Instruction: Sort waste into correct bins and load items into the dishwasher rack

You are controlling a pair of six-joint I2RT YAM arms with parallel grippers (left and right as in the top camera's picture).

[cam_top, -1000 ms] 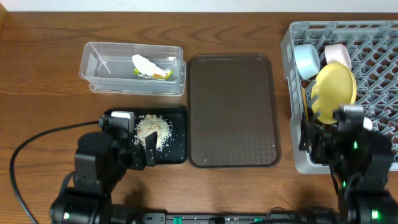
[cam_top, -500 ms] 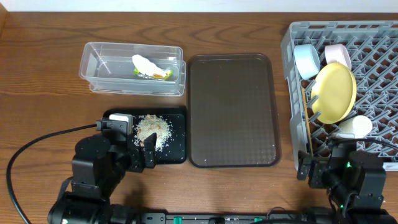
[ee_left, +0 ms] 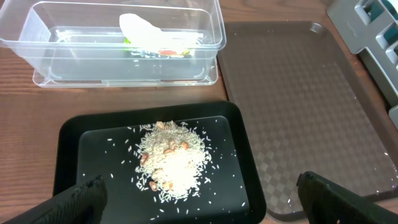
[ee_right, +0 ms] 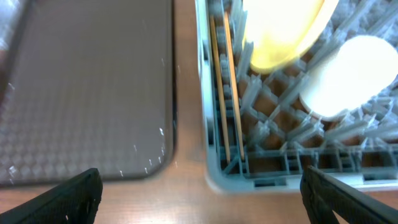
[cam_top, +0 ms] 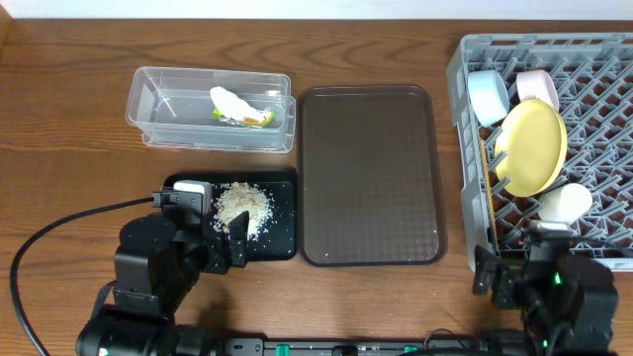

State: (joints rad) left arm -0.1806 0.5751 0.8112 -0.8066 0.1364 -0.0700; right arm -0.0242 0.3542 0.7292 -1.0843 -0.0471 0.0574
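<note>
Your left gripper (ee_left: 208, 202) was spread wide, nothing held. Rice heap (ee_left: 171, 155) sat just ahead between fingers, on black tray (ee_left: 68, 143). Wrapper (ee_left: 152, 37) lay farther ahead in clear tub (ee_left: 37, 56). Your right gripper (ee_right: 208, 199) was also wide, empty. Rack (ee_right: 267, 168) corner was directly ahead, chopsticks (ee_right: 219, 93) along its left wall, yellow plate (ee_right: 280, 31) and cup (ee_right: 348, 74) ahead-right.

Two bulky matte-black arms at the near edge, left arm (cam_top: 158, 267) boxy with a white rectangular patch (cam_top: 192, 187) on top, thin black cable (cam_top: 35, 247) looping off to its left, right arm (cam_top: 554, 297) dotted with a small green light (cam_top: 556, 280), dark blunt fingers (ee_left: 78, 198)
</note>
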